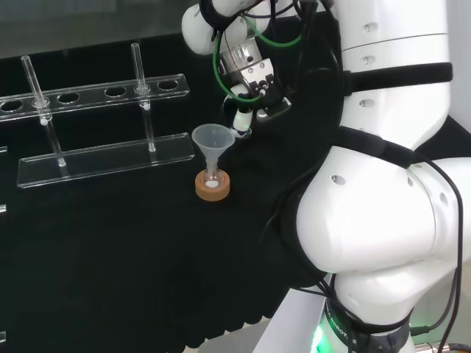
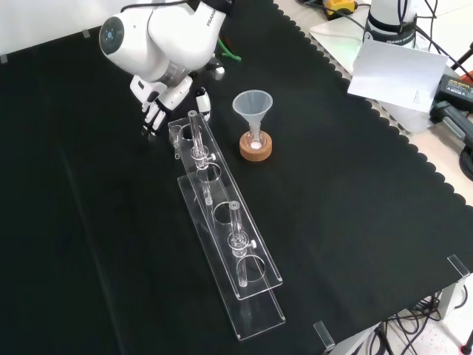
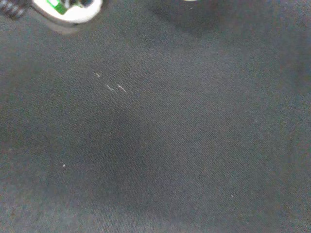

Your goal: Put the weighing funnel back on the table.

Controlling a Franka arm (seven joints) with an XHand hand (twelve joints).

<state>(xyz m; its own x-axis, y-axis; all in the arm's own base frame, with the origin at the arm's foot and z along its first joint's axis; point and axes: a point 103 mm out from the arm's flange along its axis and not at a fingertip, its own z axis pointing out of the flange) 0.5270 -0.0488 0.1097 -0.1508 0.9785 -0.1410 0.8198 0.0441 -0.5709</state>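
Black cloth (image 1: 110, 243) covered most of the bench, and the white arm (image 1: 383, 184) reached out over it. In the head view the hand (image 1: 254, 92) hung just to the right of the funnel (image 1: 213, 140) and a little beyond it, pointing down at the cloth. Whether the hand was clenched, released or grasping something could not be told, because the arm's own links stood in the way and any clear piece there would be hard to pick out against the black.

The front view gave the other angle. The hand (image 2: 157, 100) came down from under a big white link (image 2: 159, 33) with a round grey cap, low over the cloth at the far end of the clear rack (image 2: 229, 251). It was just beside the rack's end, though contact could not be judged. The funnel (image 2: 253, 105) stood to the right of the hand, apart from it. It sat upright and mouth up, with its stem in a small flask (image 1: 213, 179) seated on a cork ring (image 2: 256, 148).

The rack lay long across the cloth, a flat base plate with a holed shelf above it. Two clear upright rods (image 1: 137, 62) rose through the shelf, one near each end. A white sheet of paper (image 2: 395, 70) lay off the cloth at the front view's top right.

In the wrist view the cloth (image 3: 170, 145) was close and dark, with a few pale flecks (image 3: 109, 86) on it.
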